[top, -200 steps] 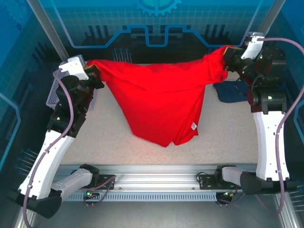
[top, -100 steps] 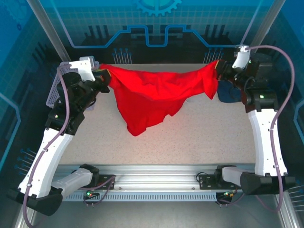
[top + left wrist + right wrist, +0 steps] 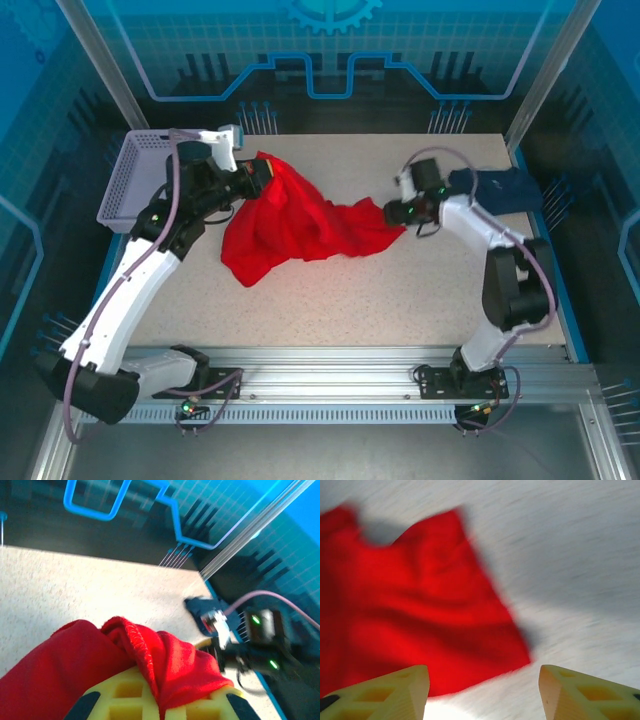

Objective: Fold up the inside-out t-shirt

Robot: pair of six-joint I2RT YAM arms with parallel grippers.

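At the far left a pale basket (image 3: 125, 185) sits on the table (image 3: 400, 300). Just beside it, the left gripper (image 3: 255, 178) is pinched tight on one edge of the red t-shirt (image 3: 290, 225) (the left wrist view shows the cloth squeezed between its yellow fingers (image 3: 120, 700)). The t-shirt hangs from the raised left gripper with only its lower part and right end on the table, a bit left of the middle. At its right tip is the right gripper (image 3: 395, 213). Its fingers (image 3: 395, 690) are spread apart and hold nothing. A dark blue cloth (image 3: 495, 187) lies at the far right.
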